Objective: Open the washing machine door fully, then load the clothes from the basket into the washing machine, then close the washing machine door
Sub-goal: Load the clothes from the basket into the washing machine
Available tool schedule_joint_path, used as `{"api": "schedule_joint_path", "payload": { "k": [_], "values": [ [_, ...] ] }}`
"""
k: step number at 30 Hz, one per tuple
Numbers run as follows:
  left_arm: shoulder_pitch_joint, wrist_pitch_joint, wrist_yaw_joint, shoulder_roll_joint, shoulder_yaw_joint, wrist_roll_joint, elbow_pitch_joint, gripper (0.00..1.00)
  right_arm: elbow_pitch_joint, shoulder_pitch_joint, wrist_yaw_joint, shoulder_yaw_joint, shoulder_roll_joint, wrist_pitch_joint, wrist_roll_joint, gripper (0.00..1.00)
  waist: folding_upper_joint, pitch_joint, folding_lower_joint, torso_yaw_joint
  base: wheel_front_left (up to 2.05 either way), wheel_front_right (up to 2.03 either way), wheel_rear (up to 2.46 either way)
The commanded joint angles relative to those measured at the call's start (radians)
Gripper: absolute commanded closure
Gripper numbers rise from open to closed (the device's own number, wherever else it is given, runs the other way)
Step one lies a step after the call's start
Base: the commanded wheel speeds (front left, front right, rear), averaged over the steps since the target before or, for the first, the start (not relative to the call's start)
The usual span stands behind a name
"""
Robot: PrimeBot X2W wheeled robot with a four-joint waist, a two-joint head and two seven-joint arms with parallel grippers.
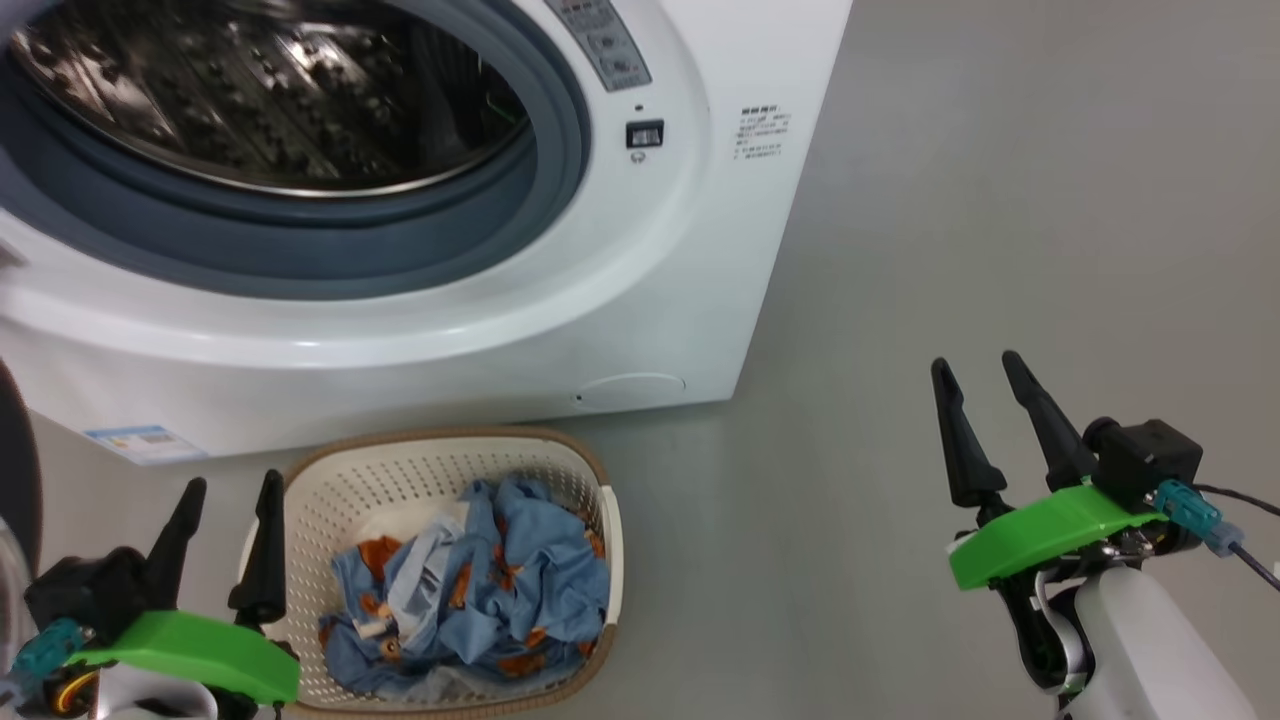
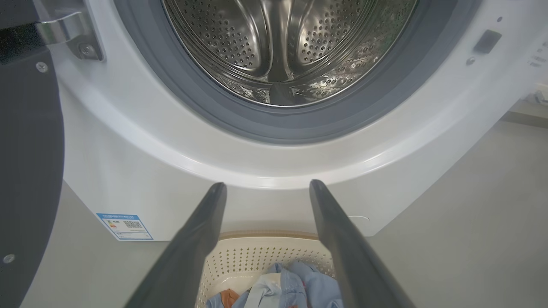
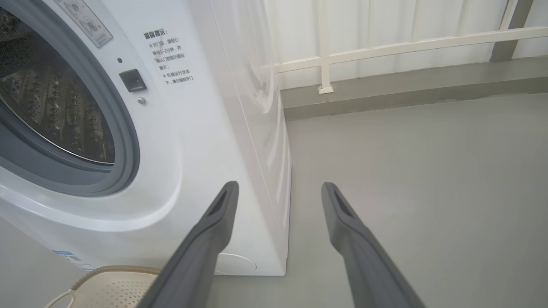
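The white washing machine (image 1: 640, 290) stands with its steel drum (image 1: 270, 90) exposed. Its black door (image 2: 25, 171) is swung open at the left, hinge (image 2: 64, 32) visible. On the floor in front sits the cream basket (image 1: 330, 490), holding the blue bear-print clothes (image 1: 510, 590). My left gripper (image 1: 228, 488) is open and empty at the basket's left rim. In the left wrist view the left gripper (image 2: 267, 186) points at the machine's front above the basket (image 2: 257, 256) and clothes (image 2: 295, 284). My right gripper (image 1: 978, 362) hangs open and empty over bare floor, right of the machine.
Grey floor (image 1: 1000, 200) spreads to the right of the machine. A white railing (image 3: 385, 47) and a low kerb run along the far side. The machine's lower front carries a blue sticker (image 1: 145, 440) and a round flap (image 1: 632, 390).
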Motion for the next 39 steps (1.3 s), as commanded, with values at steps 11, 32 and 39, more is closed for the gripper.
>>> {"api": "schedule_joint_path", "payload": {
  "k": [11, 32, 39],
  "values": [
    [-0.159, 0.025, -0.082, 0.014, -0.034, -0.029, 0.171, 0.0, -0.054, -0.064, 0.006, -0.01, 0.04, -0.012, -0.044, 0.0, 0.0, 0.2, 0.0, -0.044, 0.0, 0.0, 0.0],
    [-0.441, 0.16, -0.102, 0.048, -0.36, -0.218, 0.448, 0.0, -0.134, -0.13, 0.006, 0.002, 0.053, -0.012, -0.01, 0.0, 0.0, 0.474, 0.0, -0.142, 0.0, 0.0, 0.0],
    [-0.511, 0.201, -0.102, 0.071, -0.438, -0.305, 0.528, 0.0, -0.157, -0.143, 0.006, 0.02, 0.053, -0.012, 0.019, 0.0, 0.0, 0.548, 0.0, -0.175, 0.0, 0.0, 0.0]
  ]
}}
